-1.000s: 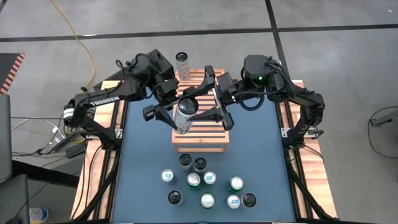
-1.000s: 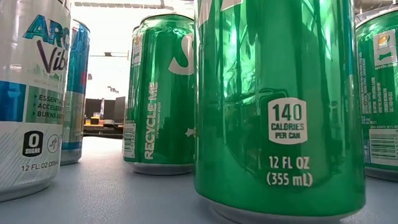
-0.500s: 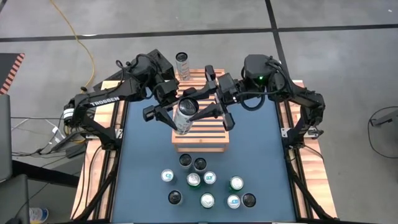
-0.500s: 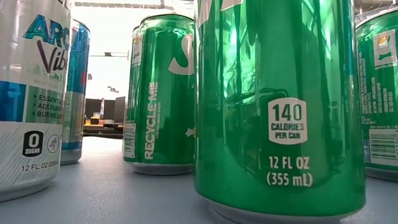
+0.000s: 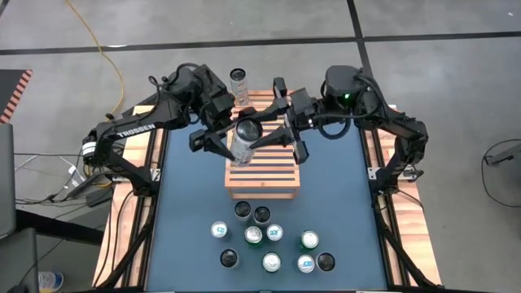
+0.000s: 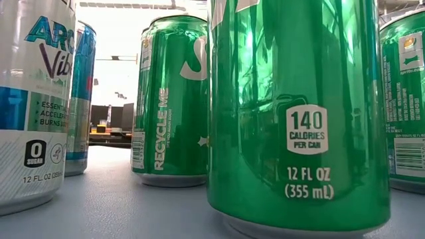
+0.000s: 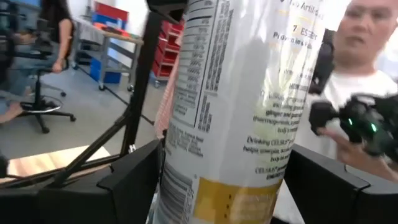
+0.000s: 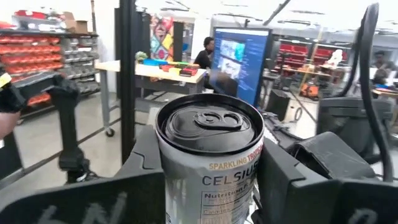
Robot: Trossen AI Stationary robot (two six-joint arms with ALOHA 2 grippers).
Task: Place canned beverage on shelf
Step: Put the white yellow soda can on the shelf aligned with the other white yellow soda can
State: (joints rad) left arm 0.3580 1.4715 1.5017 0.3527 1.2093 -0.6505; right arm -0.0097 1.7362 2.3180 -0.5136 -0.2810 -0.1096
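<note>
Tall white-and-silver beverage can (image 5: 243,142) stands upright over the slatted light-brown wooden shelf (image 5: 264,167), between both claws: right claw (image 5: 273,138) grips it, left claw (image 5: 221,145) spread wide alongside.

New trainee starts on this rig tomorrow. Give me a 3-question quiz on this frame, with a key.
1. True or false: the loose cans at the table's near end lie on their sides.
2. The can flanked by the left claw and the right claw is over: A) the shelf B) the loose cans C) the floor.
3. Fill in: the brand on that can, read in the right wrist view, is ____.

Key
1. False. They stand upright, tops showing.
2. A. The right claw is shut on it and the left claw flanks it.
3. Celsius.
</note>
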